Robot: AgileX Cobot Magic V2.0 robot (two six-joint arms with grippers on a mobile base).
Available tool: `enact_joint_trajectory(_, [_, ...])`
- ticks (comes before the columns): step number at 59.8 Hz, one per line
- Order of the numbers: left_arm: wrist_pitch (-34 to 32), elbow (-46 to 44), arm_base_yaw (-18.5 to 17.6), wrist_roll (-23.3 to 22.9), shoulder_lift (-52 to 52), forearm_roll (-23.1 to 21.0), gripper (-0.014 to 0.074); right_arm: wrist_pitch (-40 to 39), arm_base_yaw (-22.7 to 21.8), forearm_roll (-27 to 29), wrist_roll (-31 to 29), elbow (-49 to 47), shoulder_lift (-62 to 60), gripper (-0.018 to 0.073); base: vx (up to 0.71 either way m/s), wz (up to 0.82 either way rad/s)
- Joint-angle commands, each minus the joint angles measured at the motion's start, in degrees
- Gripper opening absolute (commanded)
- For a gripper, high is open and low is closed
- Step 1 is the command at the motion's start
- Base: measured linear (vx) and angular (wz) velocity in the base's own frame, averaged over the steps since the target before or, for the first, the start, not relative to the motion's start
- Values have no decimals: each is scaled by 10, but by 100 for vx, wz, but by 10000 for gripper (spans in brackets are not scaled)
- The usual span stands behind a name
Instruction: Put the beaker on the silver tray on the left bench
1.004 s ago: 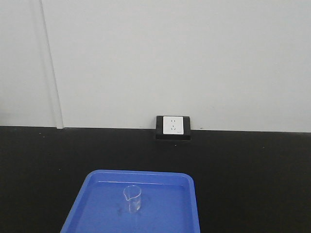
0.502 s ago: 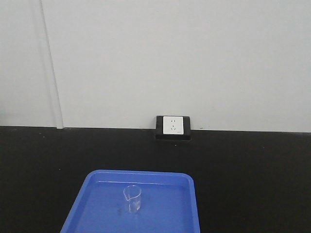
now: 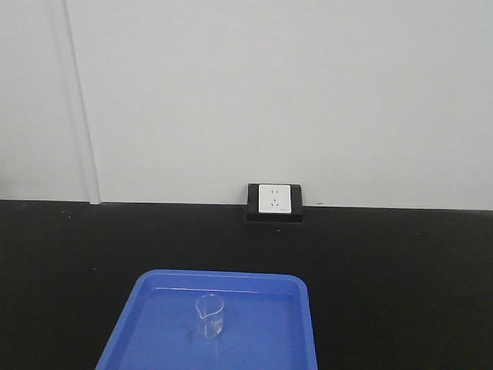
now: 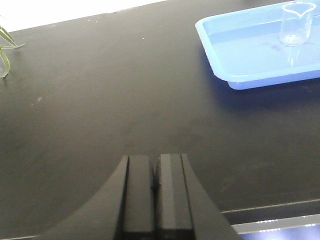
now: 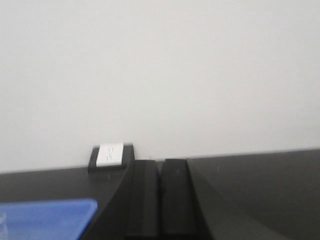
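While the front view ran, the beaker [image 3: 209,314] stood upright in the blue tray [image 3: 139,331] on the black worktop [image 3: 400,270]. Left wrist view: the left gripper [image 4: 155,187] was pressed together, with the beaker far right, well apart. Right wrist view: the right gripper [image 5: 160,200] was pressed together too, and the tray's corner sat near left.

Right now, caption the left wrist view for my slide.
Closed left fingers above black bench; small beaker stands upright in blue tray.

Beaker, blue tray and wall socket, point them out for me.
beaker [image 3: 209,314], front view, glass wall.
blue tray [image 3: 266,339], front view, bare floor.
wall socket [image 3: 273,199], front view, white faceplate.
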Motion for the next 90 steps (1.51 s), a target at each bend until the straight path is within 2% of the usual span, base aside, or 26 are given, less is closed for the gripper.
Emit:
enact_joint_trajectory(1, [-47,11,-2,-1,-4,0,1,-63,-4,-6,-22,-72,32,-11,0,0])
enact_joint_trajectory(10, [-47,11,-2,-1,-4,0,1,-70,-4,-6,-83,-179,181,-11,0,0])
enact_joint_trajectory(23, [-47,11,-2,-1,-4,0,1,-83,-4,-3,-79,-307,436,-11,0,0])
enact_joint_trajectory(34, [-47,11,-2,-1,-4,0,1,-97,-4,-3,-65,-333,548,-10,0,0])
enact_joint_trajectory(49, [-47,11,-2,-1,-4,0,1,-125,-4,-3,-64,-332,600,25,0,0])
enact_joint_trajectory(60, [-47,11,-2,-1,-4,0,1,-125,-4,-3,-64,-332,607,171,0,0])
enact_joint_trajectory(68, [-47,11,-2,-1,-4,0,1,-128,-4,-3,-64,-332,619,384,0,0])
enact_joint_trajectory(75, [-47,11,-2,-1,-4,0,1,-139,-4,-3,-64,-332,640,616,0,0])
enact_joint_trajectory(80, [-47,11,-2,-1,-4,0,1,-153,-4,-3,-64,-332,649,729,0,0])
enact_joint_trajectory(90, [-47,11,-2,-1,-4,0,1,-173,11,-5,-39,-332,651,720,0,0])
